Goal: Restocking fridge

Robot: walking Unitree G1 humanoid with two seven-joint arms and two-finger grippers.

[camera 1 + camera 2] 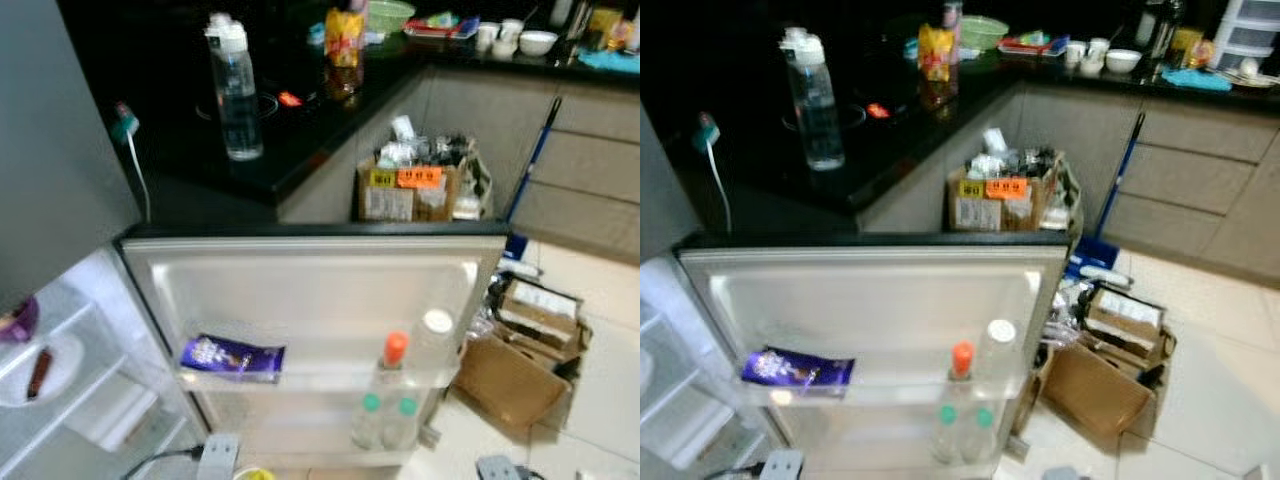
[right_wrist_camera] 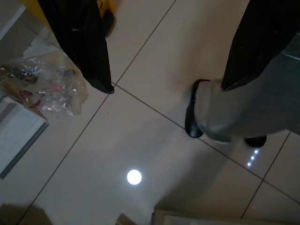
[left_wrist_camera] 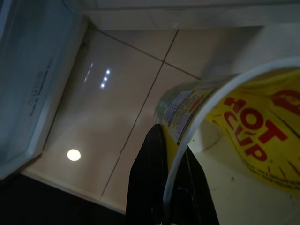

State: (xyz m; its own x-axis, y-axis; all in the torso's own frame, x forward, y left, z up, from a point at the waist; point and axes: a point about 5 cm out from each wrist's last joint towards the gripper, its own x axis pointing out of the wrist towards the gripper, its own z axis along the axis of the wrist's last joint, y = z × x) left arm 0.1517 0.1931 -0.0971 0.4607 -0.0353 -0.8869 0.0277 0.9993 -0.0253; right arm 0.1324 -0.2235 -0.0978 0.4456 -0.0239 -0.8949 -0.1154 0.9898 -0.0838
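Beyond the open fridge door (image 1: 310,290), black counter (image 1: 300,140), tiled floor (image 1: 600,400)

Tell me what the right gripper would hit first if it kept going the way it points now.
Most likely the tiled floor: the right gripper points down at it with open fingers and nothing between. The plastic bag lies off to one side; depth is hard to judge.

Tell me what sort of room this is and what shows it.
A home kitchen, most likely: an open fridge door with bottles on its shelves, a black countertop carrying a water bottle, and cups and bowls along the far counter.
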